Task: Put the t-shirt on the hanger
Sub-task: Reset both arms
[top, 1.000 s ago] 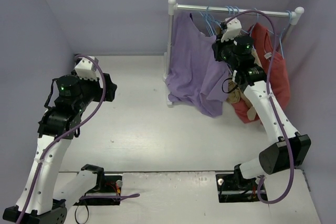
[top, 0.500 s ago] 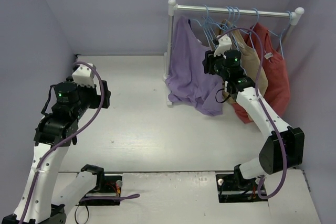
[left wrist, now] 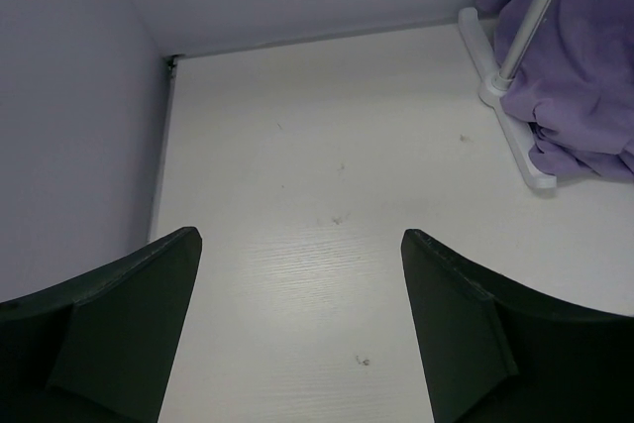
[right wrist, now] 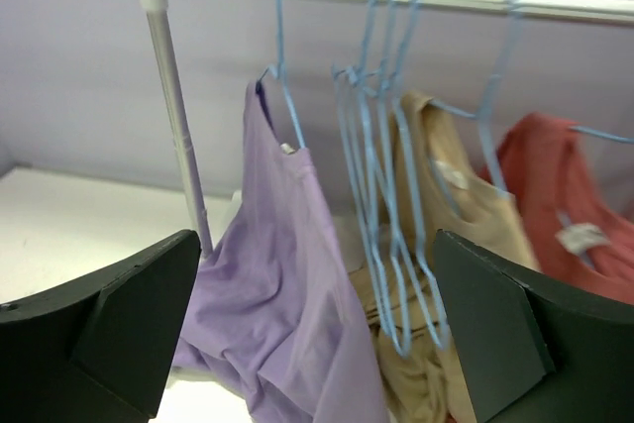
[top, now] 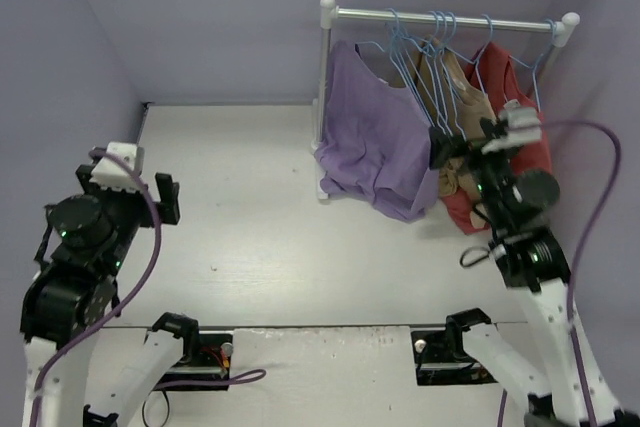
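- A white rack stands in the upper right of the frame, its rail [top: 450, 19] running left to right.
- The t-shirt [top: 365, 127] hangs at the rail's left end on the hanger [top: 397, 47], its lower edge bunched low beside the rack's post.
- To its right along the rail come bare blue hangers [top: 440, 42], a tan shirt [top: 468, 97] and a red shirt [top: 503, 72].
- The right gripper [top: 463, 142], jaws spread, is in front of the tan shirt, just beside the t-shirt's right edge.
- The left gripper [top: 125, 187], jaws apart, sits at the frame's left over the white tabletop [top: 250, 217], well apart from the rack.
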Available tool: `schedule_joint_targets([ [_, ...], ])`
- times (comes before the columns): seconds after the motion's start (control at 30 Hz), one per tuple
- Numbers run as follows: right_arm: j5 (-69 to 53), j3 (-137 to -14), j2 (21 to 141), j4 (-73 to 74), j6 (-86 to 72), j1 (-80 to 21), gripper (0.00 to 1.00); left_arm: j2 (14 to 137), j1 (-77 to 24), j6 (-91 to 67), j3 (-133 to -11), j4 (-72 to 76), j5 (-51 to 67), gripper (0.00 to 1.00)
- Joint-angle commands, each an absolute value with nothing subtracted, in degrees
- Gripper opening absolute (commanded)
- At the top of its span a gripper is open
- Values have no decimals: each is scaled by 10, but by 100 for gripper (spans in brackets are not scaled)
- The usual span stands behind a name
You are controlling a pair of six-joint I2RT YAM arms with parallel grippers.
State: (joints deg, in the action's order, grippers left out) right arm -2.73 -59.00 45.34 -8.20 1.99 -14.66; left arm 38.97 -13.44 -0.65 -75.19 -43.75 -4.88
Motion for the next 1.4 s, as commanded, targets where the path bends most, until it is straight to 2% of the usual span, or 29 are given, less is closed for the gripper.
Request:
schedule_joint_targets([
  [0.0,50,-538,332,-59,30,-145,100,368,-145,14,-779,-448,-97,78],
  [0.2,98,-483,188,19,62,-145,100,368,-155,6,-756,-453,-103,78],
  [0.37,135,-443,143,38,45,-146,100,381,-156,6,-747,-449,-85,78],
  [0.8,203,-464,190,60,27,-146,100,395,-159,6,-725,-437,-91,78],
  [1.37,214,-474,196,61,21,-146,100,394,-159,6,-720,-424,-90,78],
])
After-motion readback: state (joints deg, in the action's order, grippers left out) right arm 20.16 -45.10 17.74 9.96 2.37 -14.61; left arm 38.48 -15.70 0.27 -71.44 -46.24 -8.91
